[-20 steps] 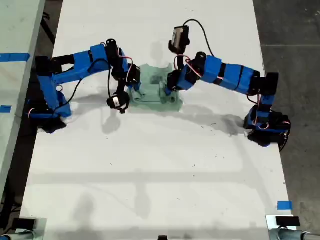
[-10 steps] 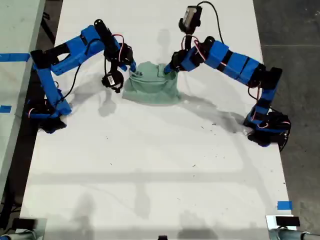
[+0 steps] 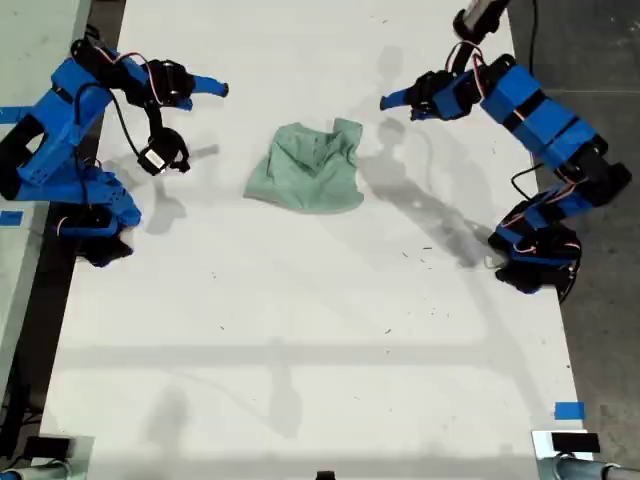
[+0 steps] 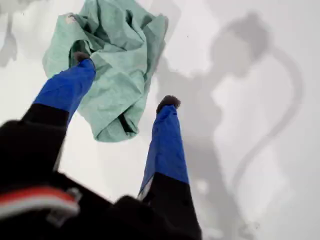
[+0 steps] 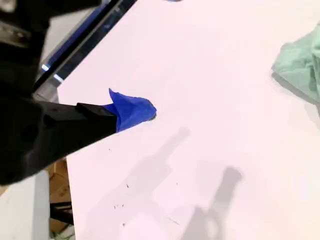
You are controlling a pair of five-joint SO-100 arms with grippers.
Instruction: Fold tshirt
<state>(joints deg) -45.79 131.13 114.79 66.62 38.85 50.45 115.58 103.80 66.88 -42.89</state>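
Note:
The tshirt point(image 3: 305, 168) lies as a crumpled pale green bundle on the white table point(image 3: 300, 330), between the two blue arms. My first gripper point(image 3: 392, 102) hangs toward the exterior view's right of it, apart from the cloth and pointing at it. In the first wrist view its fingers point(image 4: 169, 107) are spread wide and empty, with the tshirt point(image 4: 125, 50) beyond them. My second gripper point(image 3: 218, 88) is raised toward the exterior view's left, well off the cloth. In the second wrist view one blue finger point(image 5: 132, 111) shows with nothing against it, and the tshirt point(image 5: 300, 65) sits at the picture's edge.
The arm bases point(image 3: 95, 215) point(image 3: 530, 255) stand at the table's two long edges. A second table with blue tape point(image 3: 30, 113) runs along the exterior view's left. Dark floor point(image 3: 590, 60) lies on the exterior view's right. A blue tape mark point(image 3: 568, 410) sits near the table's front corner.
Both grippers have let go of the tshirt and swung up and apart. The tshirt has dropped onto the table as a loose bundle.

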